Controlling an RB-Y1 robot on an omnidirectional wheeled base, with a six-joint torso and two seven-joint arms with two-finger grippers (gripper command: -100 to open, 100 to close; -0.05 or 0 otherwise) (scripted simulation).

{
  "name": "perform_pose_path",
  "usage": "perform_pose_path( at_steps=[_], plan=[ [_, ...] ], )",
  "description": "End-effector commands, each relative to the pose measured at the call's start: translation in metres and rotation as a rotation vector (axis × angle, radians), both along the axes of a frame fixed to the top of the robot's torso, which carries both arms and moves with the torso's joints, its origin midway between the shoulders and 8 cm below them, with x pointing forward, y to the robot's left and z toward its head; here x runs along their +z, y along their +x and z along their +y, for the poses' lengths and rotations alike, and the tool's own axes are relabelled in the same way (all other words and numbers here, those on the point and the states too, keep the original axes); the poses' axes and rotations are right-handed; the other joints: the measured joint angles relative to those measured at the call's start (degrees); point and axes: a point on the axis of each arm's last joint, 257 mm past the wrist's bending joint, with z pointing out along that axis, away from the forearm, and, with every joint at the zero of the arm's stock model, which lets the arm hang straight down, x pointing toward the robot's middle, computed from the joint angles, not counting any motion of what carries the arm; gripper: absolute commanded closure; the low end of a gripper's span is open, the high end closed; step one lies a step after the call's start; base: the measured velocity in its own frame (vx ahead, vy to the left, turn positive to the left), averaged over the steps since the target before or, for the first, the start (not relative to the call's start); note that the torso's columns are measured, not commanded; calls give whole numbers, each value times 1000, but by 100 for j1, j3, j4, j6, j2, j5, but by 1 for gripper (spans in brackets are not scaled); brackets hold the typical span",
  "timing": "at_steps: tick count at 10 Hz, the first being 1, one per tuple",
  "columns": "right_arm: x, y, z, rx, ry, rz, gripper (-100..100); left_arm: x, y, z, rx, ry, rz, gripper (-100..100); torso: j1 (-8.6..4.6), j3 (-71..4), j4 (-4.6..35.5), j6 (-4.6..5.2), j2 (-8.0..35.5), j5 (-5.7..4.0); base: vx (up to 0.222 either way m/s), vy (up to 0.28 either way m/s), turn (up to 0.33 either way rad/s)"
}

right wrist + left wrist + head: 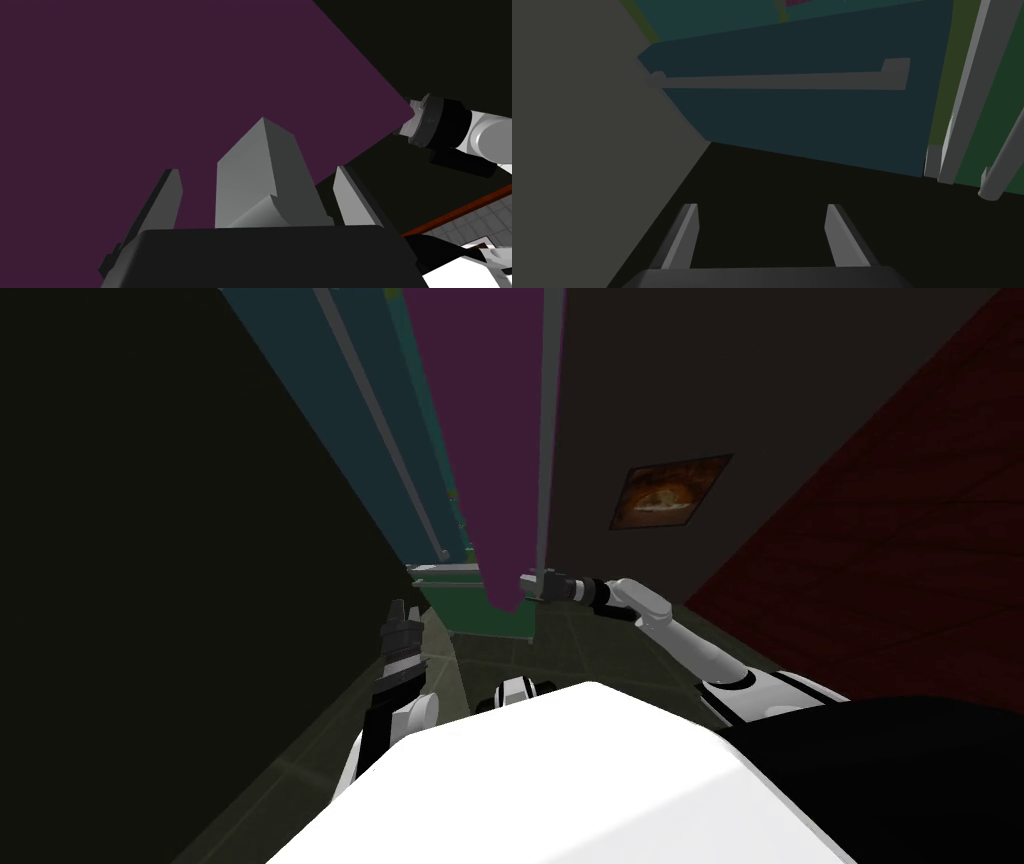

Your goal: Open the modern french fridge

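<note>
The fridge stands ahead with a teal left door point(330, 398) shut and a purple right door point(495, 438) swung out toward me. A long grey handle point(548, 438) runs along the purple door's edge. My right gripper point(528, 585) is at the handle's lower end. Seen from the right wrist, the grey handle end point(260, 170) stands between the fingers point(167, 200) with a gap on each side, so the right gripper point(257, 200) is open around it. My left gripper point(405, 610) hangs open and empty well above the floor, before a teal panel point(812, 120) with a grey bar handle point(777, 81).
A green lower drawer point(480, 610) sits under the doors. A dark wall point(150, 538) closes the left side and a dark red wall point(900, 538) the right. A framed picture point(668, 493) hangs on the wall behind the open door.
</note>
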Motion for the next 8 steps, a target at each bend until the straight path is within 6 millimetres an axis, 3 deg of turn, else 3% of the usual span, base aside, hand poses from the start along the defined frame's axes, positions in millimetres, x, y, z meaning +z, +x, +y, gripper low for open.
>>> perform_pose_path(
  at_steps=[1, 2, 3, 8],
  plan=[
    [25, 0, -1, 14, 8, -7, -100, 0, 0, 0, 0, 0, 0, 0, -6, 9, 1, 8, 11, -2, 2, 28, 3],
    [16, -2, 1, 13, 1, 0, -100, 0, 0, 0, 0, 0, 0, 0, -28, 11, 7, 20, 17, -10, 1, 14, 3],
    [17, -2, 1, 14, 2, 3, 0, 0, 0, 0, 0, 0, 0, 0, -55, 18, 0, 30, 21, -22, 2, 6, 1],
    [17, -2, 1, 14, 2, 3, 0, 0, 0, 0, 0, 0, 0, 0, -61, 16, -13, 33, 11, -29, 0, 0, 0]
  ],
)
